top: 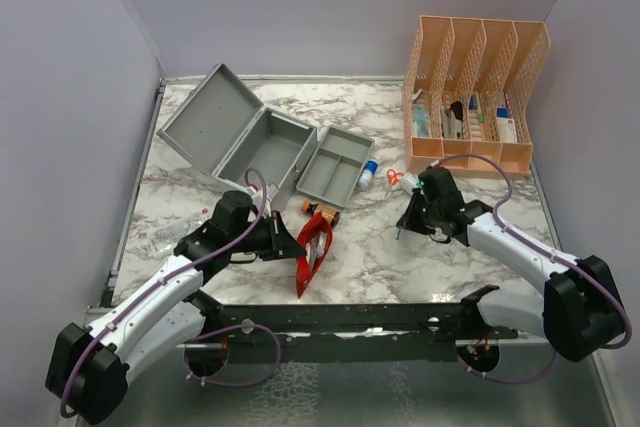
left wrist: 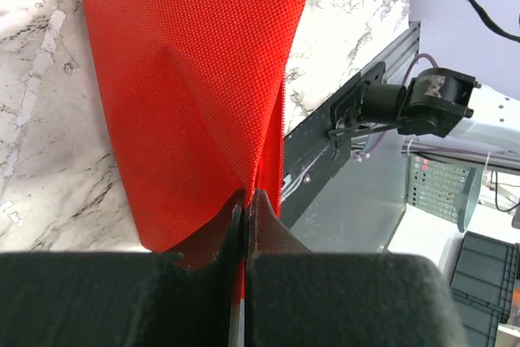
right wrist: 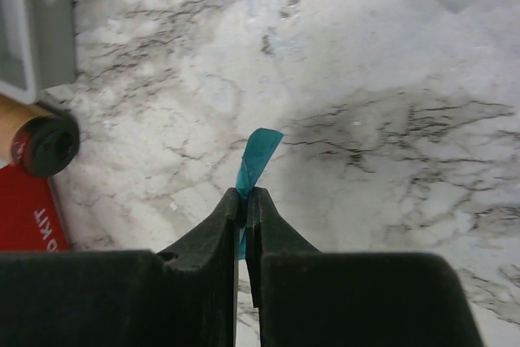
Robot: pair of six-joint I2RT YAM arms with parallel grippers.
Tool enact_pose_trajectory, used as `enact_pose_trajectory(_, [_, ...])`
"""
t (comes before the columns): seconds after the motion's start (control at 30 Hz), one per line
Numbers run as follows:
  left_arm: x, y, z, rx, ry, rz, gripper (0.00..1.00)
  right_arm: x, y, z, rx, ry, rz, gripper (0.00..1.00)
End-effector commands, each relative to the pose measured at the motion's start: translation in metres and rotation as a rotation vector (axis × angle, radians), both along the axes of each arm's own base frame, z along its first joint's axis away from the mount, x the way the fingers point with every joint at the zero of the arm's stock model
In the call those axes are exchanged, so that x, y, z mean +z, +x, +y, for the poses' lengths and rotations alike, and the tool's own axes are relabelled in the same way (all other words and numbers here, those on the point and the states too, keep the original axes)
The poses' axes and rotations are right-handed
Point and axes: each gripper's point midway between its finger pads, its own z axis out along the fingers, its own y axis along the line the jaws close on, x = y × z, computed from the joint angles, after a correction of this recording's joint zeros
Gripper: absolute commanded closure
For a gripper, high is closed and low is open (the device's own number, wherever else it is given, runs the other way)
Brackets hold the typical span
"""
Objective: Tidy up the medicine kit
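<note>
Medicine kit, early in the sort: the grey case (top: 262, 147) stands open at the rear left of the marble desk (top: 400, 267), its lid thrown back. Its divided tray (top: 335, 165) sits outside the case, just beside it on the right. Both look bare, so the packing appears barely begun. Scissors (top: 393, 178) and a small bottle (top: 368, 172) lie loose near the tray, and more supplies wait in the peach rack (top: 475, 87). The left tool (left wrist: 246, 197) is pinched tight on an edge of the red pouch (left wrist: 195, 79). The right tool (right wrist: 246, 194), closed to a sliver, grips a scrap of teal film (right wrist: 258, 152).
</note>
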Motion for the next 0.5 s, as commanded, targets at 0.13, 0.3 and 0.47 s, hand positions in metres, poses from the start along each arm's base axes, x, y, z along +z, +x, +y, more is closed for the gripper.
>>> enact_pose_trajectory(0.13, [0.000,0.005,0.005,-0.016,0.052,-0.058,1.00,0.055,0.003,0.082,0.125,0.170,-0.087,0.95])
enact_pose_trajectory(0.3, [0.000,0.006,0.007,-0.012,0.066,-0.073,1.00,0.090,-0.009,0.133,0.188,0.245,-0.125,0.96])
enact_pose_trajectory(0.47, [0.003,0.009,0.007,-0.012,0.068,-0.091,1.00,0.109,-0.033,0.180,0.235,0.267,-0.113,0.96])
